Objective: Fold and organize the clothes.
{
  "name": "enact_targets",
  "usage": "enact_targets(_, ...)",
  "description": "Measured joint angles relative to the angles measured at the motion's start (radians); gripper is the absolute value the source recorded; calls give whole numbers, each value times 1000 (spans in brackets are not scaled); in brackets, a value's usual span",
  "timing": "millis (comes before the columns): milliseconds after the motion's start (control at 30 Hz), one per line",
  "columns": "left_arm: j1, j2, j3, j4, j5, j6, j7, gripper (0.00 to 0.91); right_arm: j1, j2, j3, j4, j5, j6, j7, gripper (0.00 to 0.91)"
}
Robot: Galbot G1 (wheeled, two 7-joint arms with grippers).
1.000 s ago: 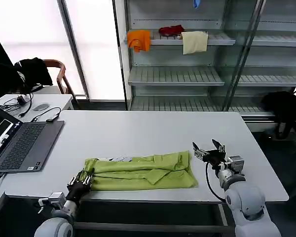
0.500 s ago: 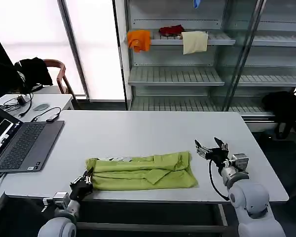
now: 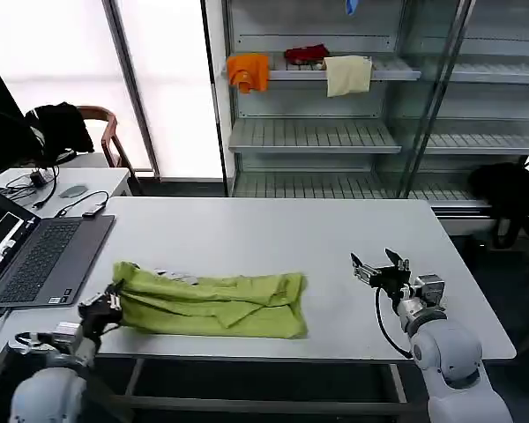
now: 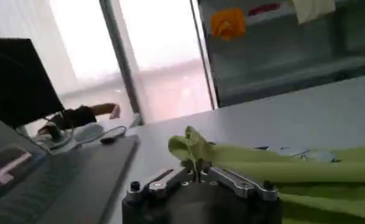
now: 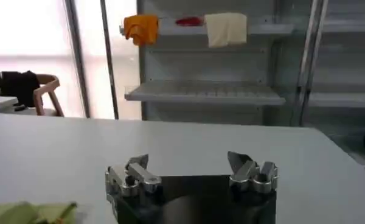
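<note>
The lime-green T-shirt (image 3: 213, 303) lies folded into a long band near the table's front edge, with a bit of white print showing along its far side. My left gripper (image 3: 108, 306) is shut on the band's left end, and the pinched cloth (image 4: 191, 146) stands up between the jaws (image 4: 196, 165). My right gripper (image 3: 378, 271) hovers open over bare table to the right of the T-shirt, apart from it. In the right wrist view its fingers (image 5: 137, 165) stand wide apart with nothing between them, and a corner of the T-shirt (image 5: 30, 212) shows beside them.
An open laptop (image 3: 31, 256) sits at the table's left edge, close to the T-shirt's left end. A side desk with cables and a chair stand behind it. Shelves at the back carry orange (image 3: 249, 70), red and cream cloths. A black garment (image 3: 510, 192) hangs at the right.
My left gripper has dragged the T-shirt leftward along the front edge, toward the laptop. The right gripper has stayed nearly in place, still open, so a gap has opened between it and the cloth.
</note>
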Motion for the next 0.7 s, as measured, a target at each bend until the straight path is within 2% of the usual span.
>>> enact_targets(167, -37, 97, -58, 17, 51, -1, 40, 0, -9, -2, 7, -6, -1, 0, -3, 907)
enact_targets(333, -49, 138, -75, -2, 80, 13, 71, 0, -19, -2, 11, -12, -7, 4, -3, 907)
enact_targets(500, -42, 127, -55, -65, 90, 30, 82, 0, -25, 5, 11, -18, -14, 7, -4, 907)
enact_targets(700, -19, 54, 46, -157, 145, 34, 75, 0, -24, 17, 1, -23, -27, 9, -7, 907)
